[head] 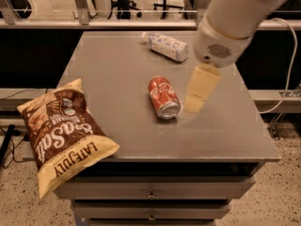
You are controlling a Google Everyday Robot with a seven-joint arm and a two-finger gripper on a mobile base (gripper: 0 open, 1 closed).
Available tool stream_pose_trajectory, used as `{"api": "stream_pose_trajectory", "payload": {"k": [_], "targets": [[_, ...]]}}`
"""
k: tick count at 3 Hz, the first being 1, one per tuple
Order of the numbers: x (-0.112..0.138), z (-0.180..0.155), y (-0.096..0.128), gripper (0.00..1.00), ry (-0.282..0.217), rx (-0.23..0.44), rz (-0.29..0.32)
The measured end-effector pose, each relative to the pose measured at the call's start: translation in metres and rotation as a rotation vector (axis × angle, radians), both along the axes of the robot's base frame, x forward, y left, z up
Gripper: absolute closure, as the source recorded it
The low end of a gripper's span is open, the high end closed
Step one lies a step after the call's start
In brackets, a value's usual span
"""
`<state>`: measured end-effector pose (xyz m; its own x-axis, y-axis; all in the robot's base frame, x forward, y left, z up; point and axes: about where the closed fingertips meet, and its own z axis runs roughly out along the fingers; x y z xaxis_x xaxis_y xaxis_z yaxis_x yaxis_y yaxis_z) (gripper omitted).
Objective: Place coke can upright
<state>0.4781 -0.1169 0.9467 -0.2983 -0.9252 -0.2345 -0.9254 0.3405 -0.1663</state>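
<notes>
Surface [108, 74]: 1, grey, flat-topped.
Coke can [164, 98]: 1, red, on its side near the middle of the surface.
Plastic bottle [164, 46]: 1, clear with a pale label, on its side near the far edge.
Chip bag [63, 135]: 1, brown and yellow, at the near left corner, hanging over the edge.
Tool [195, 102]: 1, cream-coloured, over the surface just right of the coke can, on the right-edge side.
Drawer fronts [155, 190]: 2, below the near edge, each with 1 knob.
</notes>
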Motion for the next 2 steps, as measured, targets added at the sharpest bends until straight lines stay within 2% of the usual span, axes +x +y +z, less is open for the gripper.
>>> {"api": "stream_pose_trajectory", "payload": {"k": [1, 2], "targets": [[0.031, -0.010, 0.032, 0.00, 0.016, 0.033, -0.107], [0.065, -0.015, 0.048, 0.00, 0.027, 0.068, -0.259]]}}
